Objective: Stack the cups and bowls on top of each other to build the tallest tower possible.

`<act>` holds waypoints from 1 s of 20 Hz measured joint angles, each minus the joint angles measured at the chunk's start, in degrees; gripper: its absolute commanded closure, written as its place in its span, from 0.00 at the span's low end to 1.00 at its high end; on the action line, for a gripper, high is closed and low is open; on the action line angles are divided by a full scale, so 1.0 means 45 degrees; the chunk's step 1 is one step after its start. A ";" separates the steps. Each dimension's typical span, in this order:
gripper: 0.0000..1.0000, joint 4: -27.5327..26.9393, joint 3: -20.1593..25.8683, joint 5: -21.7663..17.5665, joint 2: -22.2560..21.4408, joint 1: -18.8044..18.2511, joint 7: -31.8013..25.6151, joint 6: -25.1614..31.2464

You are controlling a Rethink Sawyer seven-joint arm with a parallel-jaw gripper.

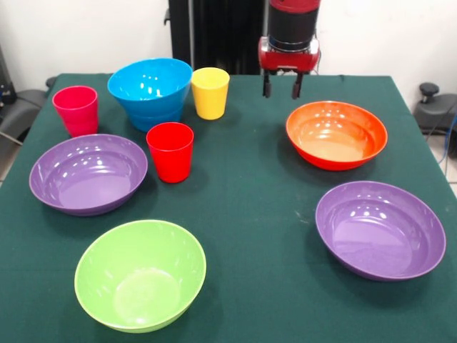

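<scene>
All things stand apart on the green table except the nested blue bowls. My gripper (281,86) hangs open and empty above the table's far side, just beyond the orange bowl (336,134). One purple bowl (88,173) sits at the left, another purple bowl (380,229) at the near right. The lime green bowl (140,274) is at the near left. A blue bowl (150,91) stands at the far left, apparently nested in another blue one. The yellow cup (210,93) stands beside it. The red cup (171,151) is in front. The pink-magenta cup (76,110) stands at the far left.
The green cloth table (264,214) ends at its right edge near the purple bowl. The robot's pedestal (214,36) stands behind the far edge. Grey equipment (432,107) sits off the table's far right.
</scene>
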 measured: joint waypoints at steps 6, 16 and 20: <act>0.00 -0.0006 -0.0101 0.0427 -0.0014 0.0427 0.0000 -0.0013; 0.00 -0.0208 -0.0346 0.1495 -0.0606 0.1502 0.0000 -0.0008; 0.00 -0.0476 -0.0379 0.1870 -0.0814 0.1556 0.0000 0.0260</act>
